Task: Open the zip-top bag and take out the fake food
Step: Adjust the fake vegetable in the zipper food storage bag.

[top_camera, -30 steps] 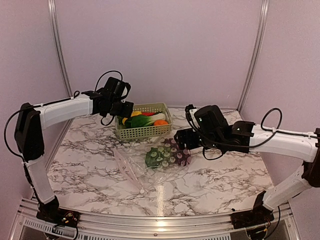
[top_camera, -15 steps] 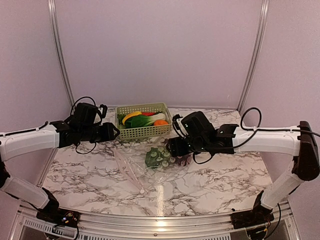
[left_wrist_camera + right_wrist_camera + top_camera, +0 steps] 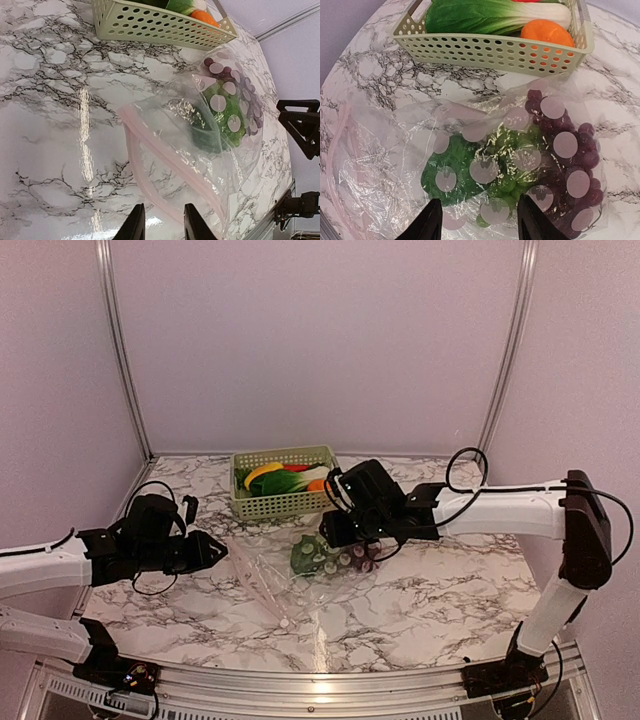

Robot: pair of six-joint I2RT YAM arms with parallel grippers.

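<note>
Jaws of the left gripper [image 3: 164, 212] stand narrowly apart, holding nothing, just above the pink zip edge of the zip-top bag [image 3: 165, 125]. A second ago that arm hung over the basket [image 3: 285, 505]; it has since dropped low at the bag's left. Jaws of the right gripper [image 3: 480, 212] gape empty over the bagged fake food [image 3: 457, 165], having slid leftward. The bag lies unmoved on the surface [image 3: 430, 590].
</note>
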